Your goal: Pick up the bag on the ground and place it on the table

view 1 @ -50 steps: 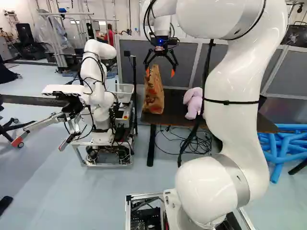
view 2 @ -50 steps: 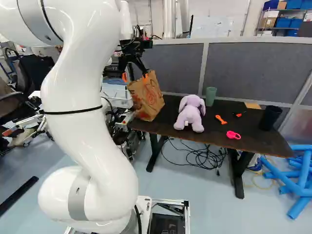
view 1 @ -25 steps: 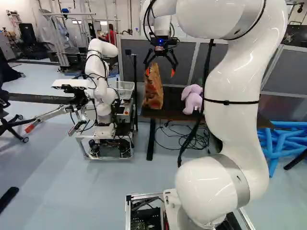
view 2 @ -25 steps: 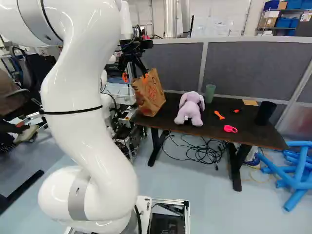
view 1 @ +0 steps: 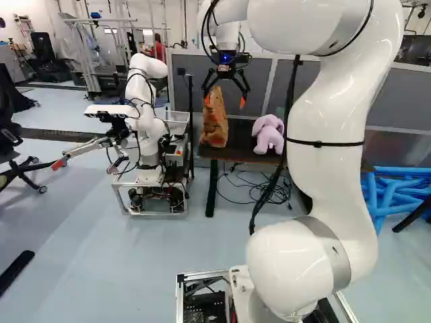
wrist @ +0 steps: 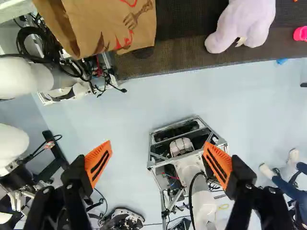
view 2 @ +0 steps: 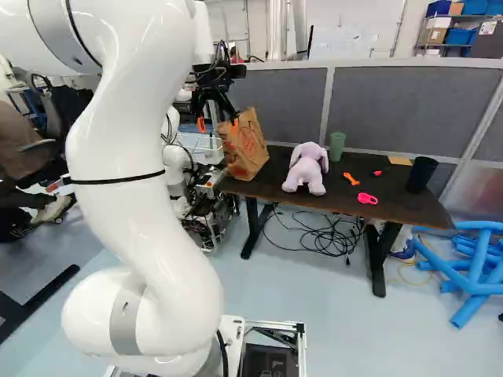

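In the left base view my gripper (view 1: pixel 225 99) points down with its fingers spread, seen over the top of the brown paper bag (view 1: pixel 215 126). The bag (view 2: pixel 245 148) stands upright on the dark table (view 2: pixel 346 206), at the end nearest the other robot. From the wrist, the gripper (wrist: pixel 157 149) is open with nothing held between its orange pads; the bag (wrist: pixel 108 24) and the table edge lie off to one side of the fingers, with floor below the gap.
On the table are a purple plush toy (view 2: pixel 306 169), a green cup (view 2: pixel 336 146), a black cup (view 2: pixel 421 174) and small orange and pink items. Another robot (view 1: pixel 145 128) stands beside the table. Cables (view 2: pixel 324 239) lie under it; blue tubes (view 2: pixel 471 271) lie near its far end.
The base has moved, shifting the whole scene and leaving the table slightly farther off. My arm keeps its pose and the gripper stays open. The bag has not shifted on the table.
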